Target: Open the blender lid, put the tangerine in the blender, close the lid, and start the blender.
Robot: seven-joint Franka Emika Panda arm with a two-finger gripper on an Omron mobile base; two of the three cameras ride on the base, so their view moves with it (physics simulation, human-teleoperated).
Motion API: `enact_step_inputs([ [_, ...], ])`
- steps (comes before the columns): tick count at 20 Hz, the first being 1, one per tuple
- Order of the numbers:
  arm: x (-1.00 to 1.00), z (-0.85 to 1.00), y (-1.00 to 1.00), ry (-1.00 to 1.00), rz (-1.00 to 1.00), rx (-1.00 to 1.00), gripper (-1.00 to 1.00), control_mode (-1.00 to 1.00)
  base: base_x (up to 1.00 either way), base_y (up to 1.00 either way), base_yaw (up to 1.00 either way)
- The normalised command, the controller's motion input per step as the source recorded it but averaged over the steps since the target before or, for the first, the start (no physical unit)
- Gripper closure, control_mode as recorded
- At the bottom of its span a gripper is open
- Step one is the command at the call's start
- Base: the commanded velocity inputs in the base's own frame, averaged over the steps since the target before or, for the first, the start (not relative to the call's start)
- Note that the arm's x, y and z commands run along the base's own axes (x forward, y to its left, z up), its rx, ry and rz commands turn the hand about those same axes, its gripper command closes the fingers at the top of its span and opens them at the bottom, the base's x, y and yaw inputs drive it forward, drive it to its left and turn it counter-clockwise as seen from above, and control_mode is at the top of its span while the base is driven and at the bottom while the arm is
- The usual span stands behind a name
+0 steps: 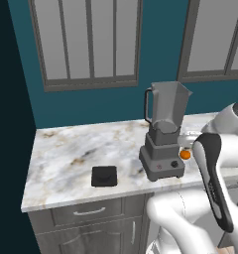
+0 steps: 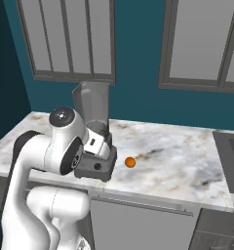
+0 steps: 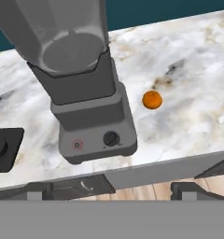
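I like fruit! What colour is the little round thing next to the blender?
Bright orange. The tangerine shows best in the hand view, on the marble counter.

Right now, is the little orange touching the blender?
Apart. The hand view shows bare marble counter between the tangerine and the blender.

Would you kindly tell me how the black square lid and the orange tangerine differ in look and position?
The flat black square blender lid lies left of the dark grey blender; the small round bright orange tangerine sits right of it. The lid is wider and flat; the tangerine is a small ball. Both rest on the marble counter, untouched.
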Motion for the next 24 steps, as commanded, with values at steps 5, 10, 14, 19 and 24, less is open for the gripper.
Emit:
enact_step_inputs([
  [5,0.02,-0.29,-1.0,-0.07,0.17,0.0,-1.0,-1.0,0.0,0.0,0.0],
  [10,0.26,-0.57,-0.96,-0.27,0.37,0.0,-1.0,-1.0,0.0,0.0,0.0],
  [14,0.31,-0.47,-0.66,-0.32,0.38,-0.02,-1.0,-1.0,0.0,0.0,0.0],
  [19,0.46,-0.16,-0.18,-0.3,0.33,-0.08,-1.0,-1.0,0.0,0.0,0.0],
  [24,0.5,-0.2,-0.07,-0.25,0.36,-0.15,-1.0,-1.0,0.0,0.0,0.0],
])
